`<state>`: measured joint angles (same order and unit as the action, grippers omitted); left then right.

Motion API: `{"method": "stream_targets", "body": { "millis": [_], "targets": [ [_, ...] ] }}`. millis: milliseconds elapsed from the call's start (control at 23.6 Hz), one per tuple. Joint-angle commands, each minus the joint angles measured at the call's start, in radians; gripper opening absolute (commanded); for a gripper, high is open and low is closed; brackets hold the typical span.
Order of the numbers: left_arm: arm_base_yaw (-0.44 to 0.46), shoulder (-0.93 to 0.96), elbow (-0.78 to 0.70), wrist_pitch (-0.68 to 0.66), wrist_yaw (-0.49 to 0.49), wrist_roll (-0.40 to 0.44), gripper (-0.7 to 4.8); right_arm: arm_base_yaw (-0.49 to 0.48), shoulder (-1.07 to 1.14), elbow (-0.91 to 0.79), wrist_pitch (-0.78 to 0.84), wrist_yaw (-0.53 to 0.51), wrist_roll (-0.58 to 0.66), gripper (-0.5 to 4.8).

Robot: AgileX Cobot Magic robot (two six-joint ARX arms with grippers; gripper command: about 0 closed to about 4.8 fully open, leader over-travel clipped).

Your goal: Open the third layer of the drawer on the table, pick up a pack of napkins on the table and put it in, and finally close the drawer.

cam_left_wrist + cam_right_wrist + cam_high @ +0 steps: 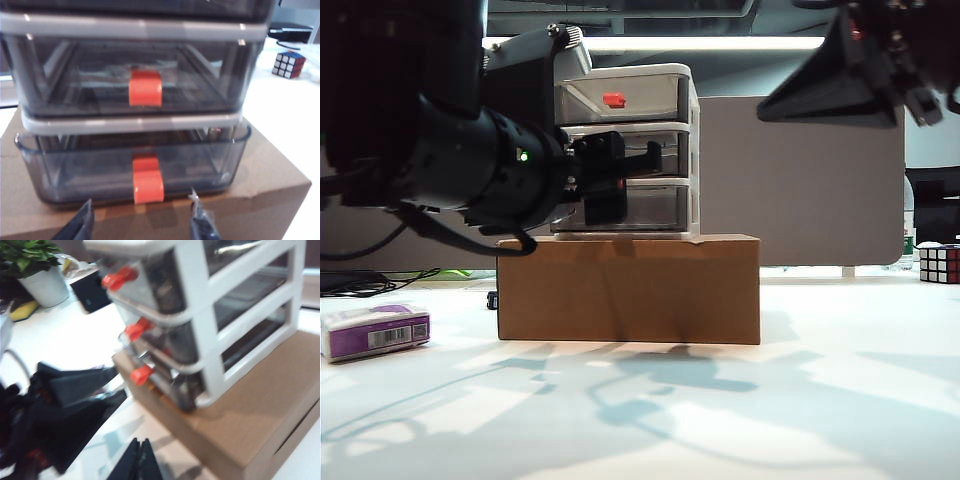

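Nearest you, at eight o'clock on the table (740, 400): pack of napkins (376, 332), barcode label unreadable. Beyond, at twelve: drawer (650, 150) on cardboard box (628, 290); your left gripper (142, 220), fingers spread, flanks the third layer (75, 170) handle. Right gripper (140, 460): pressed together, raised.

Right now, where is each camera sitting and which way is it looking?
Exterior view: low at table height, facing the drawer on the cardboard box; both arms show, napkin pack at left.
Left wrist view: on the left arm, facing the third layer head-on; left gripper open before its red handle.
Right wrist view: above, beside the drawer; right gripper shut.
All share the drawer and box.
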<state>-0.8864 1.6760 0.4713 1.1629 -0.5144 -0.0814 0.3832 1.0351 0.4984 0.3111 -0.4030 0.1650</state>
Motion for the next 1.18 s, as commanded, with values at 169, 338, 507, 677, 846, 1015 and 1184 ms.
{"method": "stream_targets", "body": {
  "millis": [169, 338, 507, 677, 846, 1015, 1184],
  "targets": [
    [0.000, 0.054, 0.069, 0.013, -0.030, 0.003, 2.35, 0.002, 0.082, 0.135, -0.091, 0.012, -0.092, -0.06],
    [0.000, 0.085, 0.097, 0.012, -0.074, 0.003, 2.32, 0.002, 0.084, 0.140, -0.092, 0.010, -0.110, -0.06],
    [0.000, 0.108, 0.114, 0.013, -0.073, 0.003, 2.19, 0.002, 0.084, 0.140, -0.092, 0.005, -0.115, -0.06],
    [0.000, 0.127, 0.130, 0.013, -0.073, 0.003, 1.78, 0.002, 0.084, 0.140, -0.093, 0.005, -0.121, -0.06],
    [0.002, 0.133, 0.137, 0.013, -0.074, 0.003, 1.78, 0.002, 0.084, 0.140, -0.094, 0.004, -0.121, -0.06],
    [0.003, 0.133, 0.138, 0.013, -0.077, 0.003, 1.77, 0.002, 0.084, 0.140, -0.095, 0.005, -0.121, -0.06],
    [0.003, 0.133, 0.138, 0.013, -0.108, 0.003, 1.73, 0.002, 0.084, 0.140, -0.099, 0.004, -0.121, -0.06]
  ]
}}
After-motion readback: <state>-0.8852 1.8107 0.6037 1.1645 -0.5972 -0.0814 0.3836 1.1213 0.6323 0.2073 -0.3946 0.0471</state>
